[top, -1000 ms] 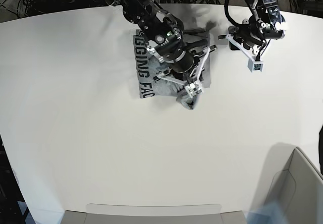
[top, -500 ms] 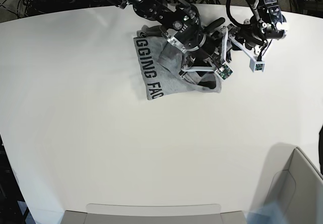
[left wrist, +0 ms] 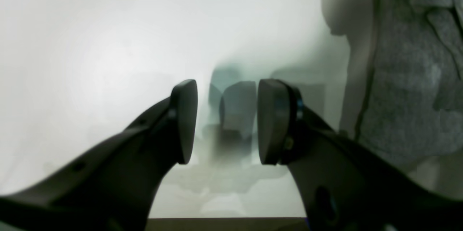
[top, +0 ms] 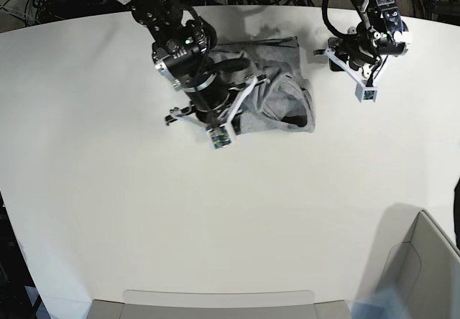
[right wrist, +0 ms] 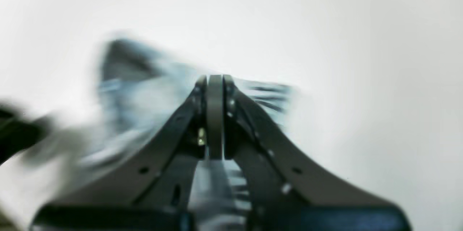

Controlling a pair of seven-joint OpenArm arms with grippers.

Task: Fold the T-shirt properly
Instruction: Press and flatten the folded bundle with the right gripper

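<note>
The white desk (top: 108,211) runs wide and bare toward the near edge, and the T-shirt (top: 284,82) lies bunched at its far side, its long axis running left to right between the two arms. The right claw (top: 172,114) sits at the shirt's left end, pressed together; its blurred wrist view suggests no cloth between the tips. The left claw (left wrist: 224,122), spread and empty, hovers just right of the shirt's right edge, so both are about equally near.

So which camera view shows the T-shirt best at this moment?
The base view: the T-shirt lies there nearly whole on the table, bunched, partly under the right arm. The left wrist view shows only a grey edge of it beside the open left gripper. The right wrist view gives a blur around the right gripper.
</note>
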